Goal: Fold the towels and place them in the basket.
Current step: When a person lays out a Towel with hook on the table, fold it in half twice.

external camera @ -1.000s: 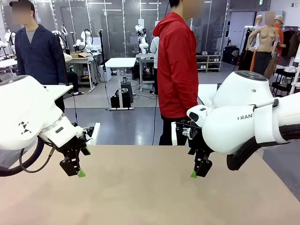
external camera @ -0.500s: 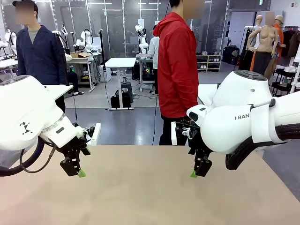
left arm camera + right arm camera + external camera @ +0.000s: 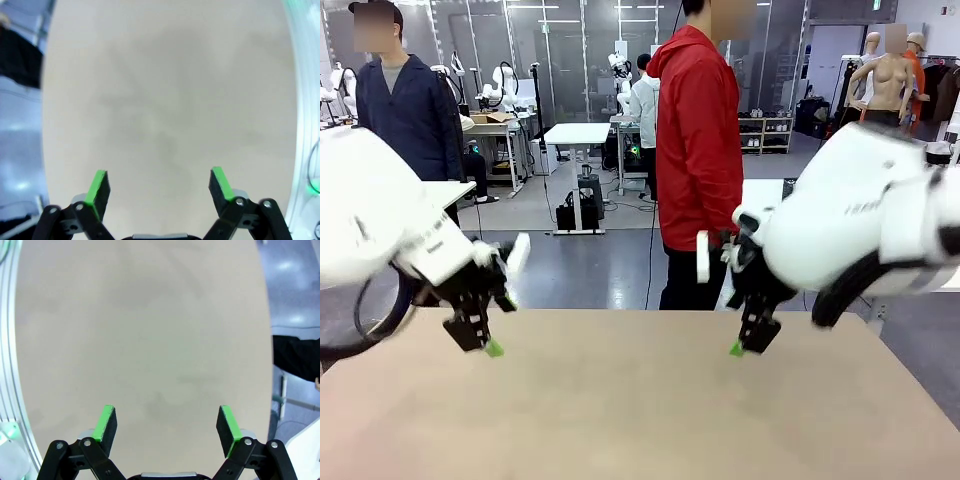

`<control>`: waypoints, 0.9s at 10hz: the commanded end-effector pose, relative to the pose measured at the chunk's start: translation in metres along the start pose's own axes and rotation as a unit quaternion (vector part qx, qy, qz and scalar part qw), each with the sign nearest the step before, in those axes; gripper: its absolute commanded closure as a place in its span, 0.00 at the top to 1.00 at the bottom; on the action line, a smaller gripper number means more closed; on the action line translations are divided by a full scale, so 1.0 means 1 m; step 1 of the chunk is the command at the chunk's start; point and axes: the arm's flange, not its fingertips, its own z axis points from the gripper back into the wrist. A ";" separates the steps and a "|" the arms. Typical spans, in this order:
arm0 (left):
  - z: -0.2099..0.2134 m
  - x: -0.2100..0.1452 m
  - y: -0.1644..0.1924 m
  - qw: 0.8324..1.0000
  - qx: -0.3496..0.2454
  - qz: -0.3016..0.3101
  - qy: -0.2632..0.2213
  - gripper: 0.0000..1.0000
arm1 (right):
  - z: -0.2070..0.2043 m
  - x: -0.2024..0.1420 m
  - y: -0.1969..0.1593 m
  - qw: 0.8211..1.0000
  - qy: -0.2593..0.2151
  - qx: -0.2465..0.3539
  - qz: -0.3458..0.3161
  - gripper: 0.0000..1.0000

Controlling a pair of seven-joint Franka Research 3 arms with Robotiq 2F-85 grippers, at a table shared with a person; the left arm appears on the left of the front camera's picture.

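right fingers (image 3: 106,423) spread wide | over tan table (image 3: 145,315)

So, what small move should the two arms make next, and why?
Probably just keep lifting away from the table: the left gripper and right gripper are open, holding nothing, and only bare table lies beneath them.

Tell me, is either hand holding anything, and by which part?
Nothing is held: the left hand and the right hand are both open above the table.
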 end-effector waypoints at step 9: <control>0.192 -0.099 0.100 0.920 -0.121 0.024 -0.372 1.00 | 0.208 -0.137 -0.061 0.924 -0.376 0.071 -0.019 1.00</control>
